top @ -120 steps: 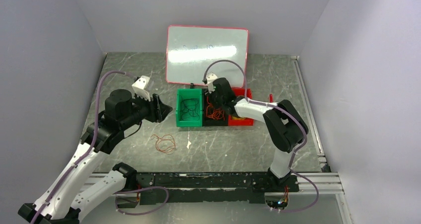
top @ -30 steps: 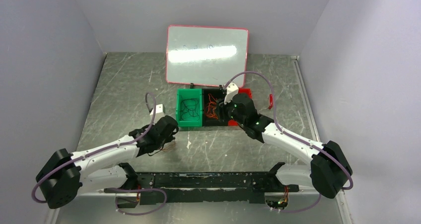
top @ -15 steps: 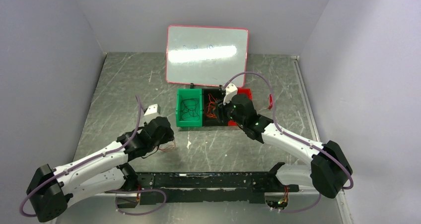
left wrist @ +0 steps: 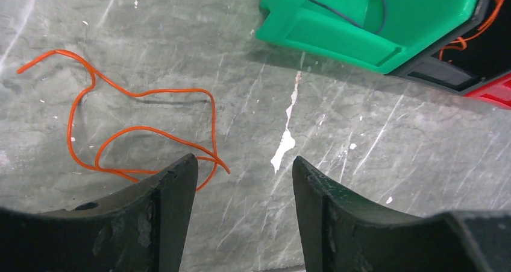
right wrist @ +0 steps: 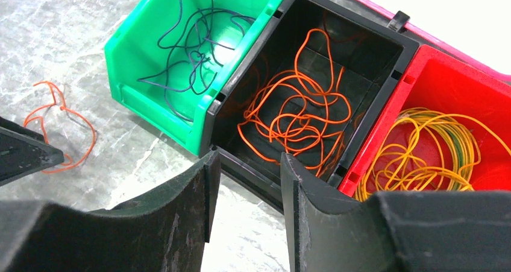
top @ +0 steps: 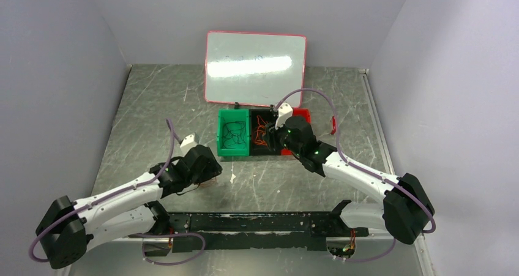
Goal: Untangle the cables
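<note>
Closest to the arm bases, the left gripper point(left wrist: 244, 163) hangs low over the table point(left wrist: 361, 181), jaws spread, with little but bare stone between them. One loose orange cable point(left wrist: 214, 127) lies flat just ahead, off to the left-finger side. Its nearest loop meets that fingertip, touching or slipping under, I cannot tell which, and only a short tail end reaches into the gap. The cable sprawls mostly crosswise in the wrist view, from that finger out to the far left. A pinch would, I judge, need the jaws shifted that way to straddle a strand rather than a straight drop. Of the two arms the left is by far the nearer; the right is well apart, at the bins.

Farther back, three bins stand side by side: a green bin point(right wrist: 153, 109) on the left, a black bin point(right wrist: 355, 40) in the middle, a red bin point(right wrist: 434, 79) on the right. The right gripper point(right wrist: 248, 157) hovers above the black bin's near wall, jaws partly spread, holding nothing. The green bin holds dark cable point(right wrist: 191, 55), the black an orange heap point(right wrist: 295, 124), the red a yellow heap point(right wrist: 422, 151) — how many cords make up each I cannot tell. Behind them stands one whiteboard point(top: 255, 68).
</note>
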You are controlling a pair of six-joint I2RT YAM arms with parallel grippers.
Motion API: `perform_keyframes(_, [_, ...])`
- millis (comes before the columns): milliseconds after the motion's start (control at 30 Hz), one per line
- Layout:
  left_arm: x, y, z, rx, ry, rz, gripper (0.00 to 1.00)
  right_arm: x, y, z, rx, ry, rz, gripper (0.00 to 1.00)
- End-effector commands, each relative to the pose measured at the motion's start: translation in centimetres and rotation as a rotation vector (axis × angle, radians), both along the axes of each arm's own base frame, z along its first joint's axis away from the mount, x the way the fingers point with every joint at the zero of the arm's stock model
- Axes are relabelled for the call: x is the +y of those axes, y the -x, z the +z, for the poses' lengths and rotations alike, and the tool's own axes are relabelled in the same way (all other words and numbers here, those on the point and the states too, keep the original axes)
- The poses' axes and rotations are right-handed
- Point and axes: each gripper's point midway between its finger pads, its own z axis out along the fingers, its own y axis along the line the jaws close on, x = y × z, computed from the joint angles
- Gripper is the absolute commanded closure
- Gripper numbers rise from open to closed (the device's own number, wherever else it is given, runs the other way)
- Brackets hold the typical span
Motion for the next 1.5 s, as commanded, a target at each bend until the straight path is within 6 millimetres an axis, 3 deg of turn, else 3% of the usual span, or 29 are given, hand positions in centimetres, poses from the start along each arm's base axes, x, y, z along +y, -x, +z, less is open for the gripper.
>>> perform_keyframes(0, [-0.8, -0.2, -1.0, 0.025, 0.022, 0.007, 0.36, 0.1, -0.2, 0.7, -0.017, -0.004, -0.009, 0.55])
perform_keyframes(100, [-0.5, -0.3, -1.8, 0.032, -0.002, 0.013, 0.36, 0.2, -0.3, 0.6, -0.018, -0.007, -0.01, 0.55])
perform_keyframes(200, [-0.2, -0.7, -2.1, 0.016, -0.028, 0.02, 0.44, 0.2, -0.3, 0.6, -0.017, -0.007, -0.008, 0.55])
perform_keyframes(533, [1.1, -2.3, -0.9, -0.051, -0.136, 0.023, 0.92, 0.0, -0.3, 0.5, -0.02, 0.005, -0.013, 0.55])
perform_keyframes(667, [2.0, -2.4, 0.5, -0.074, -0.182, 0.021, 0.93, -0.1, -0.3, 0.7, -0.03, -0.001, -0.016, 0.55])
perform_keyframes(933, [2.3, -2.8, 7.0, -0.222, -0.177, -0.066, 0.93, 1.2, 0.0, 2.2, -0.075, -0.081, 0.045, 0.54])
perform_keyframes(1267, [4.2, -2.8, 14.5, -0.344, -0.221, -0.087, 0.93, 3.2, 1.0, 4.4, -0.135, -0.207, 0.15, 0.53])
perform_keyframes(1467, [3.2, -2.8, 19.8, -0.477, -0.168, -0.174, 0.93, 5.6, 3.0, 7.8, -0.292, -0.333, 0.328, 0.52])
